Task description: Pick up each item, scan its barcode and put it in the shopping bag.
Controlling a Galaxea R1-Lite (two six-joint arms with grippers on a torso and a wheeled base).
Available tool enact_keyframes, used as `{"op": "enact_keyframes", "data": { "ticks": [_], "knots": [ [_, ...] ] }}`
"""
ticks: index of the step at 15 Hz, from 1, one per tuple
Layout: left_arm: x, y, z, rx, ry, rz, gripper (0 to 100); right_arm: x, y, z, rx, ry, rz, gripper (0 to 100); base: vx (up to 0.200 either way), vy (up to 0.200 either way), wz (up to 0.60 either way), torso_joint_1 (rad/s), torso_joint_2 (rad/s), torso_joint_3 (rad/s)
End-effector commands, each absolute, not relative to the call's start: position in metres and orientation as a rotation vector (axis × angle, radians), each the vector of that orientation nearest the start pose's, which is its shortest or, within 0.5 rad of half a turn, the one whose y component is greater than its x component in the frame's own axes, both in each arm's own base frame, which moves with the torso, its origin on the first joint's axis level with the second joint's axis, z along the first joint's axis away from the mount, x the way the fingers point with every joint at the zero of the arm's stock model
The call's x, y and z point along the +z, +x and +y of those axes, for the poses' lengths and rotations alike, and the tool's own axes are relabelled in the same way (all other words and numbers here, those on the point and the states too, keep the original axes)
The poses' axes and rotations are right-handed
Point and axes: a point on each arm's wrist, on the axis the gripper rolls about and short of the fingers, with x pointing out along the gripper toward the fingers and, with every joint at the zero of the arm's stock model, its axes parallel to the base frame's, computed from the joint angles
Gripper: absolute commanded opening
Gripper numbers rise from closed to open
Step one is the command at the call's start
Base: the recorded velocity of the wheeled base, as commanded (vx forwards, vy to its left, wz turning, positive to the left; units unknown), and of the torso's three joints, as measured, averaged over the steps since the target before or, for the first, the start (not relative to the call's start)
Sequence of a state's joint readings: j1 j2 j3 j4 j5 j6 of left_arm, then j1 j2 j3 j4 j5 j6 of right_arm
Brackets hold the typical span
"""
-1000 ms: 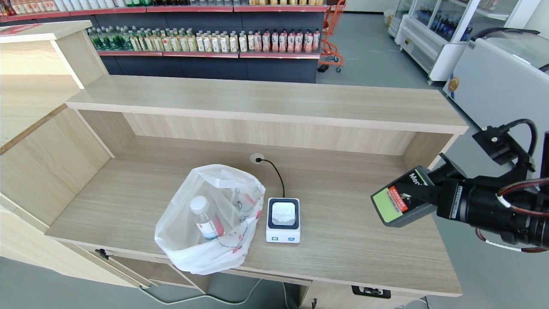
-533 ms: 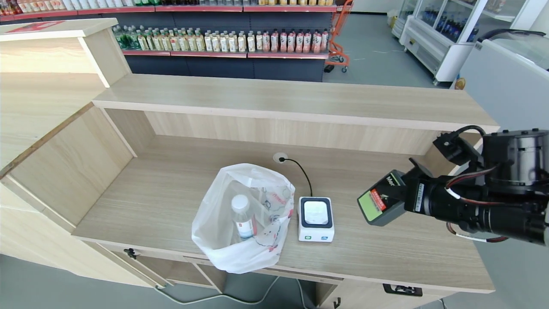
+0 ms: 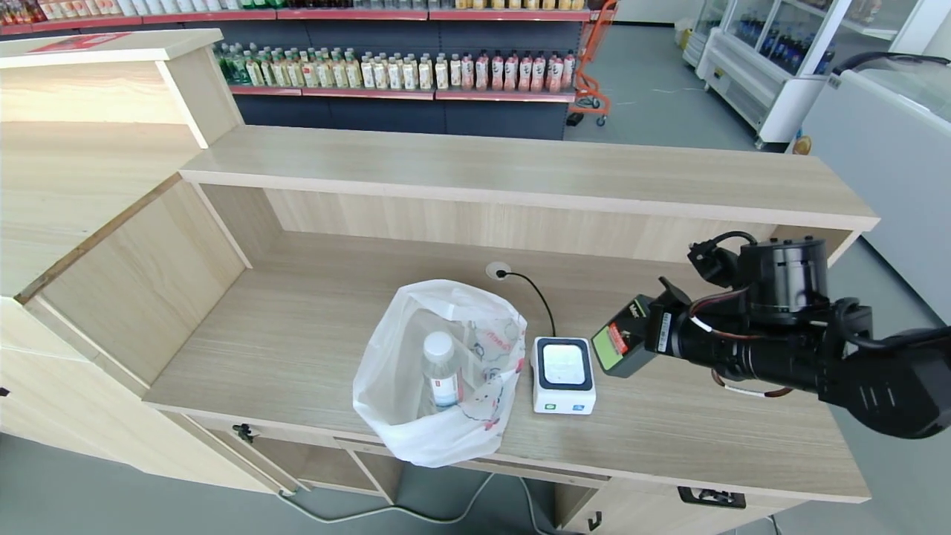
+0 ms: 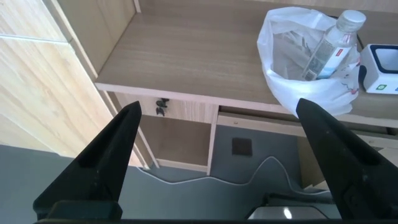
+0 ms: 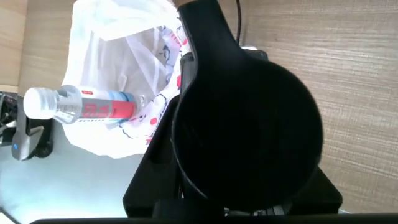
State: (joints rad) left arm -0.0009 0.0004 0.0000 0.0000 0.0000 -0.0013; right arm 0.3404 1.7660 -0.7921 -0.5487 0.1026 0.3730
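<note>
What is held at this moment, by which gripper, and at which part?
The right gripper holds a dark box by the end opposite its green face. The left gripper is open and empty.

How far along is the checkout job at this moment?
Done: one bottle already stands in the shopping bag. In hand: the right gripper holds a dark box in the air just right of the scanner, not over its window. Left: scan that box, if it hasn't been, and bag it. The left gripper hangs open, off the counter's front edge.
</note>
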Motion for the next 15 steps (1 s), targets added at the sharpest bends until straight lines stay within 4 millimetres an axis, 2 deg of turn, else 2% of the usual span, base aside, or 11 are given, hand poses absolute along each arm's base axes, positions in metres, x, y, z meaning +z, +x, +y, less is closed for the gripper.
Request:
{"op": "enact_keyframes", "data": {
  "ticks": [1,7,12,15],
  "knots": [
    [0.076,-0.023,0.0,0.0,-0.002,-0.002,100,0.127,0.31,0.11,0.345,0.306,0.547,0,0.0,0.0,0.0,0.0,0.0,0.0],
    [0.075,-0.023,0.0,0.0,-0.002,0.0,100,0.107,0.33,0.119,0.409,0.317,0.56,0,0.0,0.0,0.0,0.0,0.0,0.0],
    [0.075,-0.023,0.0,0.0,-0.002,0.0,100,0.102,0.354,0.13,0.432,0.326,0.544,0,0.0,0.0,0.0,0.0,0.0,0.0],
    [0.075,-0.023,0.0,0.0,-0.002,0.0,100,0.096,0.357,0.133,0.464,0.328,0.562,0,0.0,0.0,0.0,0.0,0.0,0.0]
  ]
}}
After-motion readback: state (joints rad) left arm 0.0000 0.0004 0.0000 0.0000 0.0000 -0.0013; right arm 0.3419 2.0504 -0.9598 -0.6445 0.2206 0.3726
